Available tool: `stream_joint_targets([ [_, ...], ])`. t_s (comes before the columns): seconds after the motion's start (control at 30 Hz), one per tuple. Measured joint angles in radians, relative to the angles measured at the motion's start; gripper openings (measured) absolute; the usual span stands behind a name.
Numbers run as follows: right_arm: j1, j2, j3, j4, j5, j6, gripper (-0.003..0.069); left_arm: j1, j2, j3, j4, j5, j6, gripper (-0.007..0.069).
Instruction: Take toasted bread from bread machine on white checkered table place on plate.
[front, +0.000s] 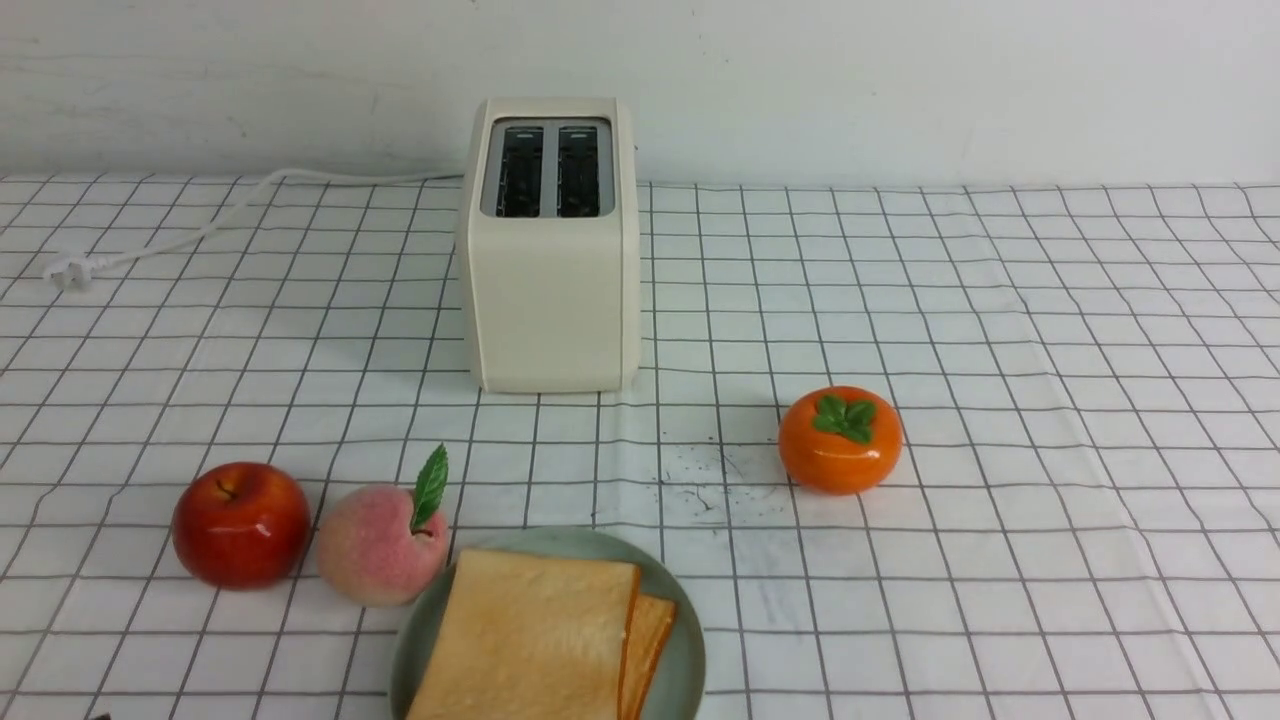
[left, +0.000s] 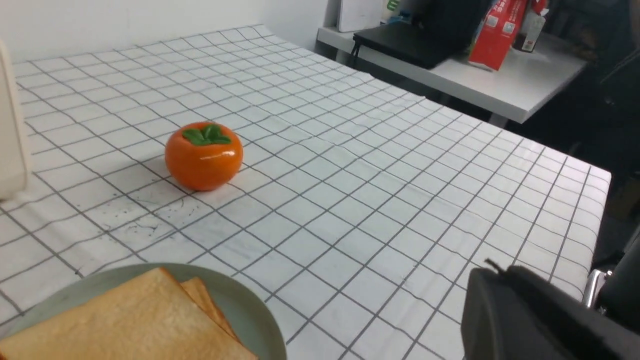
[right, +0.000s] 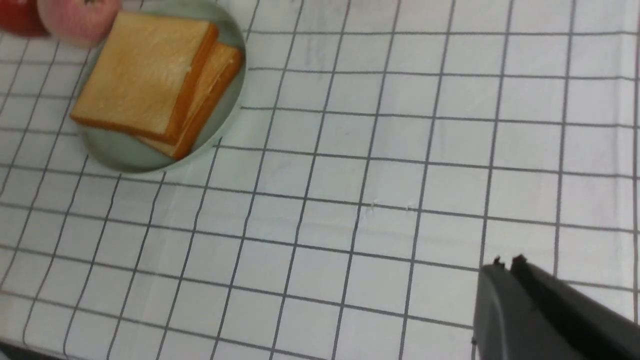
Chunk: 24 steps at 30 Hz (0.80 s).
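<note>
Two slices of toasted bread (front: 535, 635) lie stacked on the mint-green plate (front: 680, 650) at the front of the white checkered table (front: 1000, 400). The cream-white bread machine (front: 550, 290) stands at the back centre, both dark slots empty. The toast and plate also show in the left wrist view (left: 130, 320) and the right wrist view (right: 142, 80). My left gripper (left: 495, 270) is shut and empty, above the cloth away from the plate. My right gripper (right: 507, 262) is shut and empty, over bare cloth far from the plate. Neither arm shows in the front view.
A red apple (front: 240, 523) and a peach (front: 380, 545) sit left of the plate. An orange persimmon (front: 840, 440) sits right of the bread machine. The white cord (front: 200, 225) runs back left. A side desk (left: 475, 75) with boxes stands beyond the table's edge.
</note>
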Motion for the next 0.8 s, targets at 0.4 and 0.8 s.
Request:
stream_joint_targets([
  [0.4,0.000,-0.338,0.177,-0.196,-0.076,0.145,0.0001,0.000,0.000,0.022,0.010,0.068,-0.006,0.0003],
  [0.8,-0.001,-0.342,0.177,-0.237,-0.086,0.153,0.0014,0.000,0.000,0.022,0.010,0.113,-0.007,0.0012],
])
